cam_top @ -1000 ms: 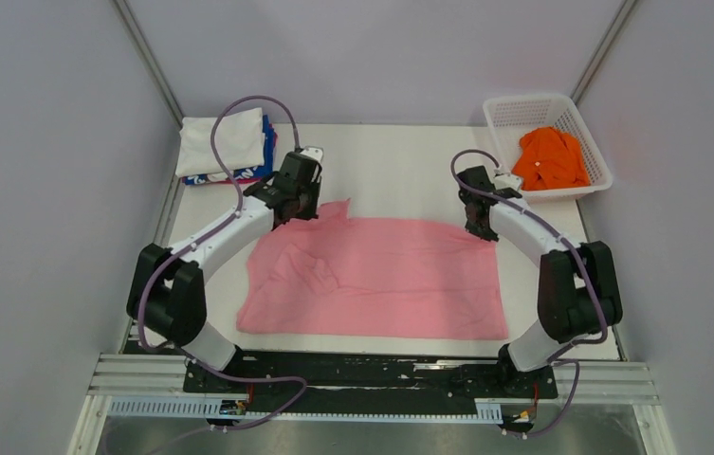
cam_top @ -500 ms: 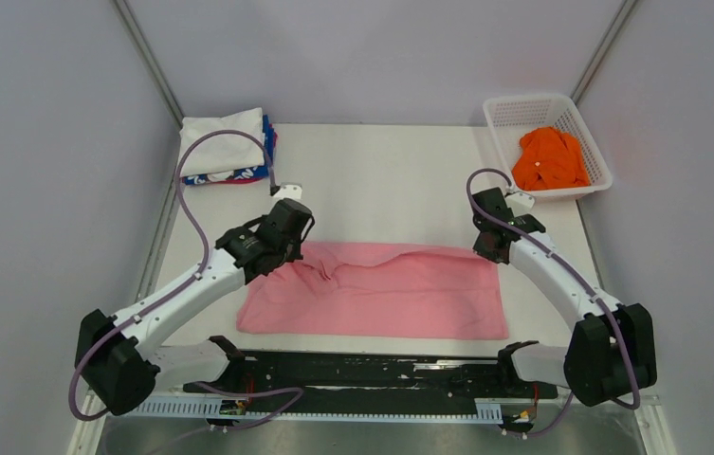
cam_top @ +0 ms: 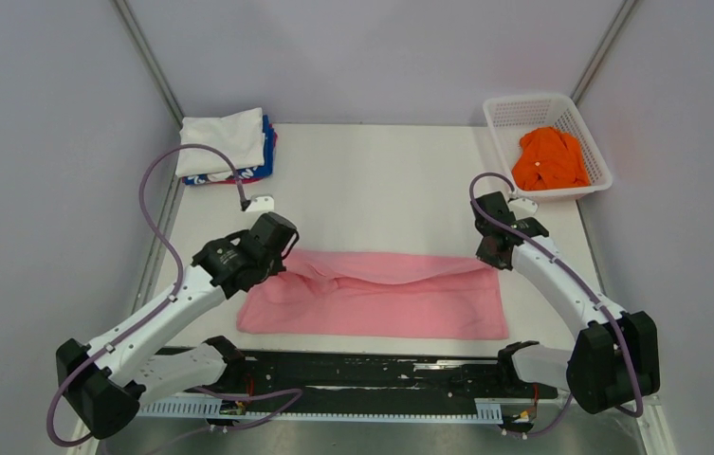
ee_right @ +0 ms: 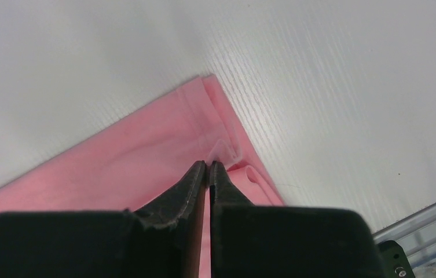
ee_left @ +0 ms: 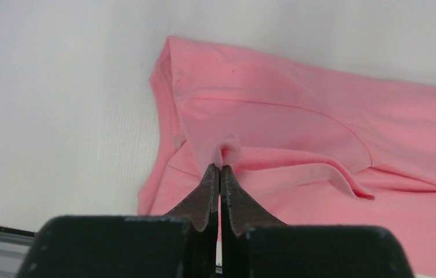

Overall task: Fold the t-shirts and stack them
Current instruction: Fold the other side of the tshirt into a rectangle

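The light pink t-shirt (cam_top: 381, 299) lies near the table's front, its far half drawn over toward the near edge. My left gripper (cam_top: 277, 263) is shut on a pinch of pink cloth (ee_left: 230, 152) at the shirt's left far edge. My right gripper (cam_top: 493, 258) is shut on the shirt's right far corner (ee_right: 222, 149). The orange t-shirt (cam_top: 549, 158) lies in the white mesh basket (cam_top: 500, 114). The folded white t-shirt (cam_top: 222, 142) lies on the blue/red one (cam_top: 229, 175) at the far left.
The basket stands at the far right corner. The folded stack sits at the far left corner. Grey walls enclose the table on three sides. A black rail (cam_top: 372, 372) with the arm bases runs along the near edge.
Both grippers have pulled the shirt's far edge toward the near edge. The visible pink area has shrunk from a wide sheet to a narrower band.
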You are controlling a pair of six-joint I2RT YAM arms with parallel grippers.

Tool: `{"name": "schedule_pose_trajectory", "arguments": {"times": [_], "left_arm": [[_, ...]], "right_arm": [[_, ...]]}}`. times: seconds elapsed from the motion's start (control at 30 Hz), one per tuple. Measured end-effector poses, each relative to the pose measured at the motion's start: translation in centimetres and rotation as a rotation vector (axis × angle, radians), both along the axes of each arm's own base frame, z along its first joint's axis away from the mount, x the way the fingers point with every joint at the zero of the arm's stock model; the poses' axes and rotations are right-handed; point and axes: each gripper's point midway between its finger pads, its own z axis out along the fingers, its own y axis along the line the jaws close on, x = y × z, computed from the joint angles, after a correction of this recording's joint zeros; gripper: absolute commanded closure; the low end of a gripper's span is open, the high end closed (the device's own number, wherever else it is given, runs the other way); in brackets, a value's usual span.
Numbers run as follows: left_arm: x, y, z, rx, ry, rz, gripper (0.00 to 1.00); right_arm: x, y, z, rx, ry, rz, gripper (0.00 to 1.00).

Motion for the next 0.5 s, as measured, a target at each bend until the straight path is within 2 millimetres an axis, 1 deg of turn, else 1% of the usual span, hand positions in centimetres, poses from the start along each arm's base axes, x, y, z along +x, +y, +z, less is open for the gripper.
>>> {"name": "schedule_pose_trajectory", "arguments": {"times": [0.1,0.17,0.23,0.3,0.33,0.37,0.4,0.43,0.47,0.5], "left_arm": [[-0.9,0.2,-1.1,-0.015,0.033,0.015,1.00],[-1.9,0.3,-2.2,-0.030,0.074,0.026,1.00],[-3.2,0.5,-3.6,-0.043,0.122,0.043,0.99],[-4.7,0.8,-5.1,-0.053,0.174,0.065,0.95],[-5.4,0.9,-5.8,-0.060,0.205,0.076,0.87],[-6.0,1.0,-6.5,-0.063,0.233,0.084,0.84],[-6.6,1.0,-7.1,-0.064,0.258,0.086,0.76],[-7.2,0.9,-7.5,-0.072,0.287,0.090,0.69],[-7.7,0.7,-7.8,-0.076,0.308,0.088,0.49],[-8.0,0.6,-7.9,-0.079,0.323,0.085,0.37]], "right_arm": [[-0.2,0.0,-0.1,-0.002,0.010,-0.003,0.92],[-0.4,-0.1,-0.4,0.000,0.023,-0.014,0.90],[-0.7,-0.1,-0.7,0.003,0.037,-0.036,0.85],[-1.3,-0.2,-1.0,0.008,0.058,-0.066,0.78],[-1.6,-0.2,-1.0,0.010,0.065,-0.080,0.74],[-1.8,-0.3,-1.1,0.010,0.073,-0.092,0.69],[-2.2,-0.4,-1.2,0.008,0.083,-0.107,0.60],[-2.5,-0.5,-1.2,0.007,0.090,-0.119,0.44],[-2.7,-0.6,-1.3,0.007,0.095,-0.130,0.29],[-2.9,-0.7,-1.3,0.003,0.104,-0.138,0.19]]}}
